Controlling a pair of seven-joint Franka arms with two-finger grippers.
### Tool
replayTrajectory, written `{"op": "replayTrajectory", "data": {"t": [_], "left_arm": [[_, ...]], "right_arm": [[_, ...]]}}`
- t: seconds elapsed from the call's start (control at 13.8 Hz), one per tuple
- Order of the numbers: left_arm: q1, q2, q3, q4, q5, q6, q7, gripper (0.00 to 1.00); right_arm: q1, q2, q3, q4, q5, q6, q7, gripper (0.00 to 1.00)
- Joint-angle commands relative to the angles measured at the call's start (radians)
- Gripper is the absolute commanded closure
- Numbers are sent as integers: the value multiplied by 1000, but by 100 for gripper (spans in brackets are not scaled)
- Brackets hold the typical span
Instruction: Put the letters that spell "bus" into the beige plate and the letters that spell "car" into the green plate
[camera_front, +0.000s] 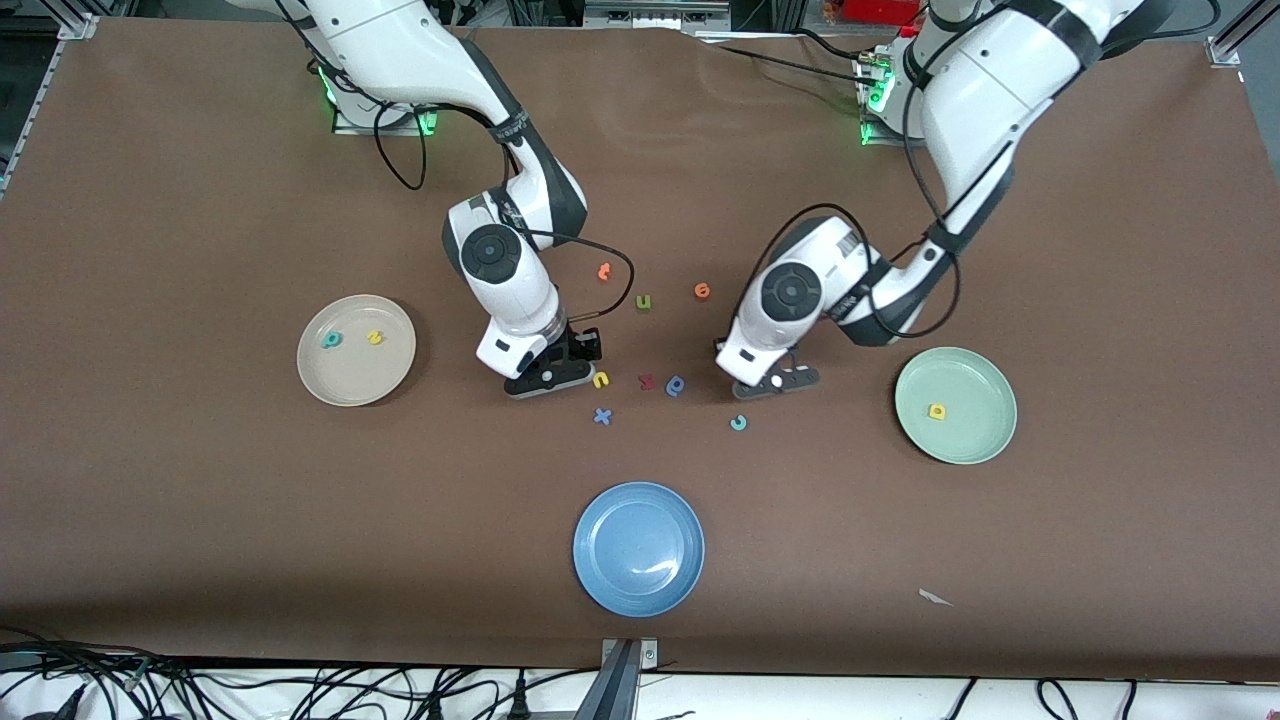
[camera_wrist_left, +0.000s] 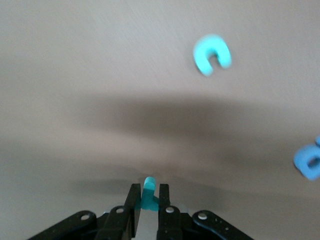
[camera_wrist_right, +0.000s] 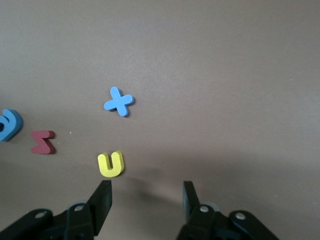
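Fingers of the left gripper (camera_wrist_left: 148, 200) pinch a small teal letter (camera_wrist_left: 148, 192), closed on it just above the brown table (camera_front: 200, 520); only a stem of it shows, so we cannot read which letter it is. The teal "c" (camera_wrist_left: 212, 54) lies loose on the table near that gripper, nearer the front camera than it. The right gripper (camera_wrist_right: 147, 192) stands with its jaws apart, low over the table, and the yellow "u" (camera_wrist_right: 111, 164) lies flat just beside one fingertip, outside the gap between the jaws and not touched. Near it we see a blue cross-shaped letter (camera_wrist_right: 119, 101), a dark red zigzag letter (camera_wrist_right: 43, 142) and a blue looped letter (camera_wrist_right: 8, 124), all flat and apart from one another. The beige plate (camera_front: 356, 385) sits toward the right arm's end and holds a teal letter (camera_front: 331, 340) and a yellow one (camera_front: 375, 337). The green plate (camera_front: 955, 440) sits toward the left arm's end with one yellow letter (camera_front: 936, 410) in it. A blue plate (camera_front: 639, 580) lies nearest the front camera. Farther from the camera rest an orange letter (camera_front: 604, 271), an olive-green "u" (camera_front: 643, 302) and an orange "e" (camera_front: 702, 290). Cables hang along the table's near edge.
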Motion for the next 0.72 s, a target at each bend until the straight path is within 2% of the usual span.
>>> {"op": "replayTrajectory", "data": {"t": [0.0,0.36,0.51,0.58,0.65], "left_arm": [[106,-44,-6,46,35,-111,184,96],[287,-77,3,53,45,-136,523,98],[328,-73,12,52,131,-136,620,98],[341,-64,12,50,177,-137,669,98],[354,-51,24,47,218,-136,721,97]], "right_arm": [[30,52,5,26,17,83,-12,34],[44,89,5,28,15,149,-9,34],[55,106,5,28,15,192,-9,36],[55,107,5,28,15,195,-9,43],[55,110,5,29,15,195,-9,45]]}}
